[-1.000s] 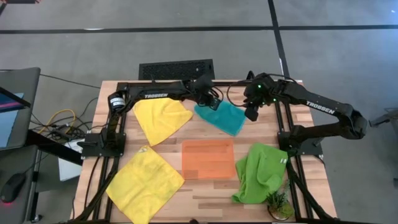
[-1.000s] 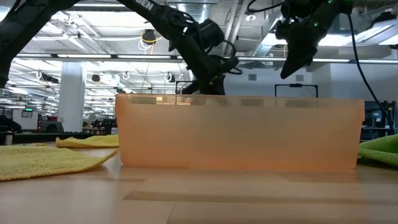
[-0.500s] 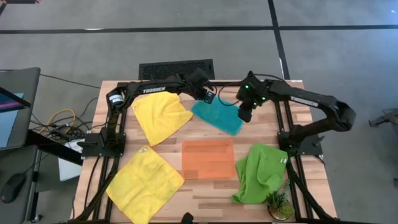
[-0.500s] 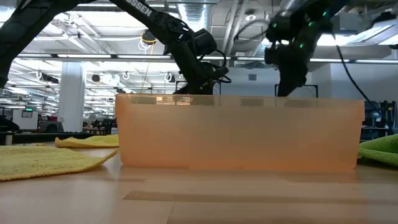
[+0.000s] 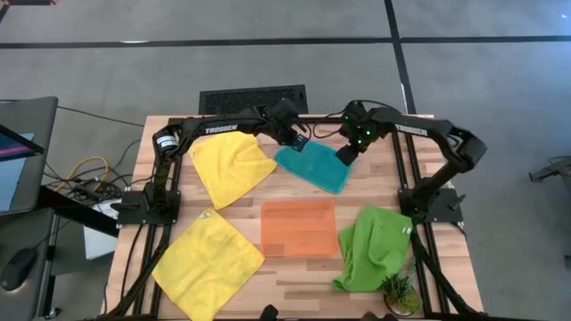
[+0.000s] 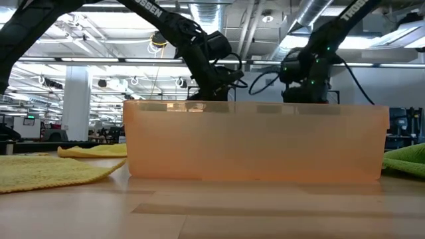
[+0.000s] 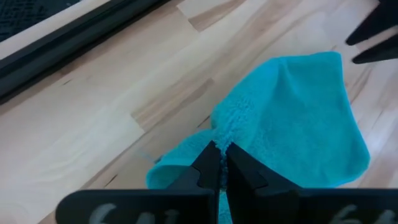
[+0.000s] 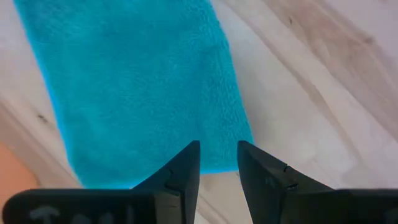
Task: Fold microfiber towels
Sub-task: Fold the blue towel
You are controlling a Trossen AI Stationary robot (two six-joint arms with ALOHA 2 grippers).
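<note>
A teal towel (image 5: pixel 312 169) lies spread on the table's far middle, also seen in the left wrist view (image 7: pixel 298 118) and the right wrist view (image 8: pixel 137 81). My left gripper (image 5: pixel 295 143) is shut on its far left corner. My right gripper (image 5: pixel 343 154) hangs open just over the towel's far right corner, its fingers on either side of that corner (image 8: pixel 239 146); I cannot tell whether they touch it. Two yellow towels (image 5: pixel 234 168) (image 5: pixel 207 263) lie flat on the left. A lime green towel (image 5: pixel 375 248) lies crumpled at the near right. My left gripper (image 7: pixel 219 160) pinches a gathered ridge of the teal towel (image 7: pixel 225 127) at its far left corner between its two fingers. The fingers slant down at it from the table's far left. That corner is drawn up into a fold, and the towel's other parts lie on the table.
An orange bin (image 5: pixel 299 226) lies in the table's middle, near side of the teal towel; in the low view (image 6: pixel 255 143) it hides both grippers' fingertips. A small potted plant (image 5: pixel 399 290) stands at the near right corner. Black frame rails run along both sides.
My right gripper has come down, turning, to just over the teal towel's far right corner. My left gripper has shifted slightly toward the far left, still shut on its corner.
</note>
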